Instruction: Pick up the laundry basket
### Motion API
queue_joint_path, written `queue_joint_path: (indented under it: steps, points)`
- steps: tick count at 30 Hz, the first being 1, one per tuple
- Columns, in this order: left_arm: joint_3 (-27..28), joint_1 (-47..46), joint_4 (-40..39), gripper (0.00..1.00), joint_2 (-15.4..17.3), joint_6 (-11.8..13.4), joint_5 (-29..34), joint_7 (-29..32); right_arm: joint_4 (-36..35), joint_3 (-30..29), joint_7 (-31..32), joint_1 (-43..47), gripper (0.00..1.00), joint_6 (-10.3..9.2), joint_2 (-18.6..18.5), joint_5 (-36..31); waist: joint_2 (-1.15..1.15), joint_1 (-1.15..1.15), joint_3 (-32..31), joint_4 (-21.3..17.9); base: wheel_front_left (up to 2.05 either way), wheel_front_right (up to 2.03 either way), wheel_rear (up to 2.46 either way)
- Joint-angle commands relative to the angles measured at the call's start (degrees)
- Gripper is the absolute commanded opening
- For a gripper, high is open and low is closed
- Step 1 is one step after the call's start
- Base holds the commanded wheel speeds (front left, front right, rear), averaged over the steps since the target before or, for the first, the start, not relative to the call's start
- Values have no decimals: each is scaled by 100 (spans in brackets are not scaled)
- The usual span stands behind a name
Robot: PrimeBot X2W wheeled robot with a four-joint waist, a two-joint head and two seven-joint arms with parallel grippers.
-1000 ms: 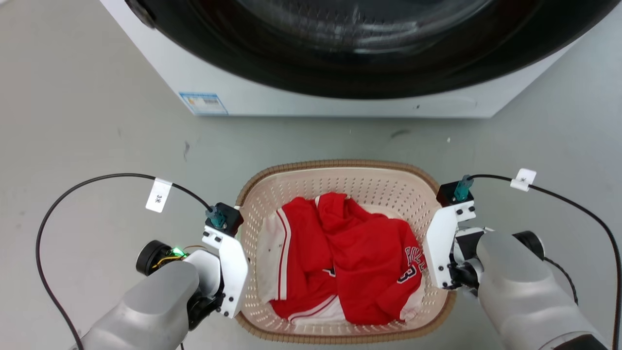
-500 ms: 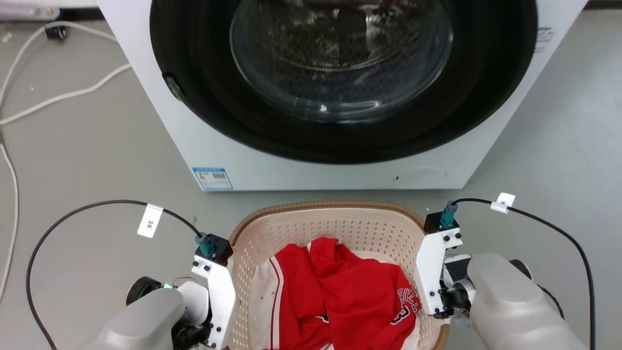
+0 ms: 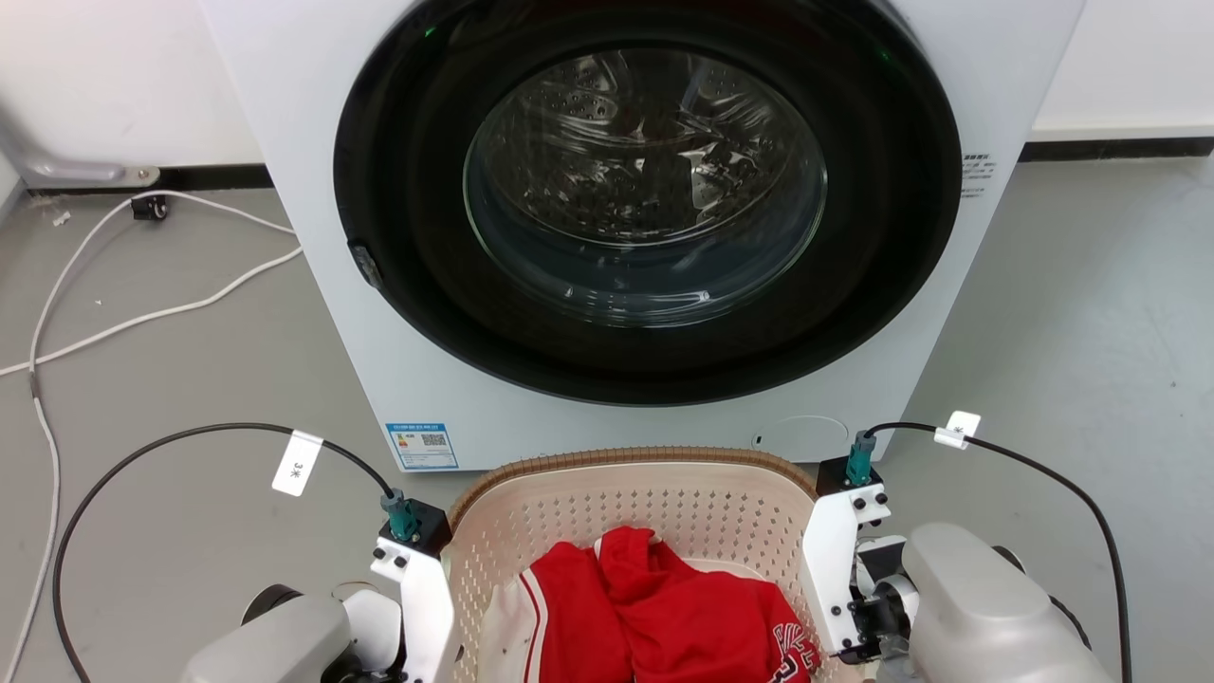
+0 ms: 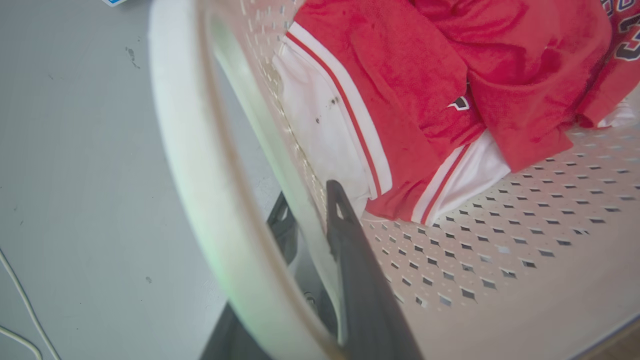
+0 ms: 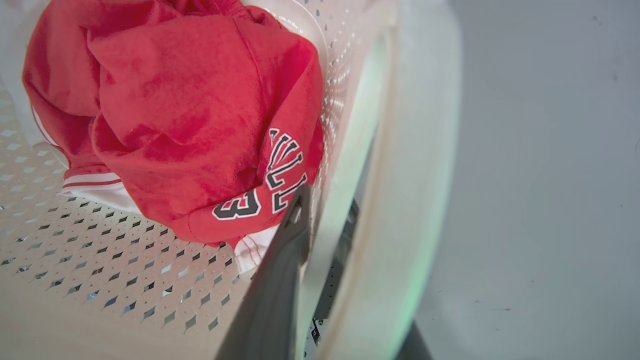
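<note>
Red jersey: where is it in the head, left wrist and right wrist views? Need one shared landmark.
Head: bottom centre, red jersey inside the laundry basket.
Left wrist: top right.
Right wrist: upper left, "3" print showing.
Shared landmark: the basket's perforated cream wall.

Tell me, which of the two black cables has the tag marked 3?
The cable on the robot's left; its long tag reads 3. The right cable has a smaller tag, print unreadable.
</note>
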Motion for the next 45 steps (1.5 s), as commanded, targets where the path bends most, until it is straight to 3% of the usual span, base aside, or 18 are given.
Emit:
queue_joint_path:
  steps: [1,9,45]
  points:
    - [-58,110,-8,0,105,-62,25,68,-25,32,10,2,0,-2,-112,-5,0,2,-32,-5,0,0,0]
    - [-64,174,-212,0,184,-66,-49,321,47,146,87,-33,0,-2,-112,95,0,2,-196,-7,0,0,0]
    - [-63,162,-210,0,85,-69,-9,304,160,492,90,-177,0,-1,-102,423,0,2,-266,-144,0,0,0]
